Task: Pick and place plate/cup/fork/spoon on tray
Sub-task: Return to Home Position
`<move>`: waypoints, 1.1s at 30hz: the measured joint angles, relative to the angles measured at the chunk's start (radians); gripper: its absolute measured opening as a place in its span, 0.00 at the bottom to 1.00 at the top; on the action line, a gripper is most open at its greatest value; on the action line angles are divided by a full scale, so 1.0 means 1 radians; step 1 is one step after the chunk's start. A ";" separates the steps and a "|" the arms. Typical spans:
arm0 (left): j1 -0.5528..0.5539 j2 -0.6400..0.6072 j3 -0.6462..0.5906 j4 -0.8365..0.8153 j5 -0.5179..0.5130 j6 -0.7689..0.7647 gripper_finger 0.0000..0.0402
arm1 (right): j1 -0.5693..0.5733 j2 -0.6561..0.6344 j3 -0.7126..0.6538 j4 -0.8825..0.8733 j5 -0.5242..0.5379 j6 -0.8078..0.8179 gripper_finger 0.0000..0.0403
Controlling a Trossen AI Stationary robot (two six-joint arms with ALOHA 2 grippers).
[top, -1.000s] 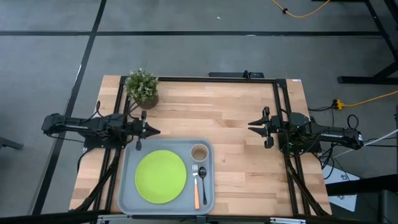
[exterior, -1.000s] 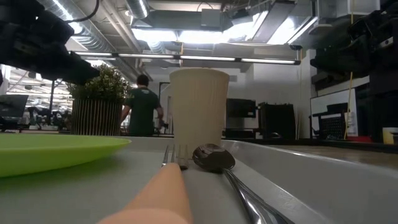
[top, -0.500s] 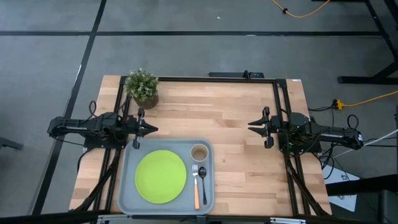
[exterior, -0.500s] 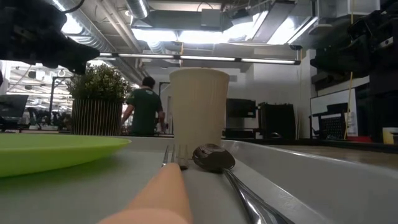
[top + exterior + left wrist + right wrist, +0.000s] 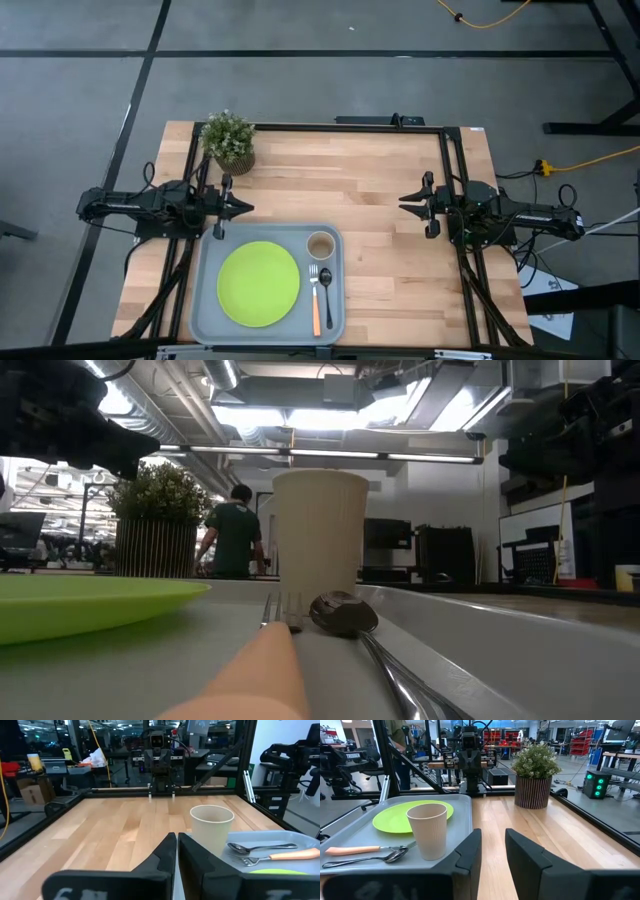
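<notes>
The grey-blue tray point(image 5: 205, 300) lies at the table's near edge, left of centre. On it lie the lime-green plate point(image 5: 259, 284), the tan cup point(image 5: 321, 245) standing upright at the tray's far right corner, the orange-handled fork point(image 5: 315, 300) and the dark spoon point(image 5: 327, 292), side by side right of the plate. My left gripper point(image 5: 248, 209) hovers shut and empty just beyond the tray's far left corner. My right gripper point(image 5: 405, 203) hovers slightly open and empty right of the tray. The cup point(image 5: 211, 827) and the cutlery point(image 5: 370, 855) show in both wrist views.
A potted green plant point(image 5: 229, 142) stands at the table's far left, just beyond my left gripper. Bare wood lies between the two grippers and along the far edge. A person point(image 5: 232, 530) stands in the room behind the table.
My left gripper has risen slightly, then kept still. The things on the tray have not moved.
</notes>
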 joint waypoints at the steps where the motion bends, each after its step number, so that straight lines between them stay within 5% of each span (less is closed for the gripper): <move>1: 0.000 0.000 0.000 0.000 0.000 0.000 0.02 | 0.000 0.000 0.000 0.000 0.000 0.000 0.23; 26: 0.000 0.000 0.000 0.003 -0.002 0.000 0.05 | -0.007 -0.048 -0.004 -0.007 0.061 0.000 0.23; 33: 0.000 0.000 0.000 0.003 -0.004 0.000 0.03 | 0.068 -0.047 -0.004 -0.006 0.062 0.000 0.23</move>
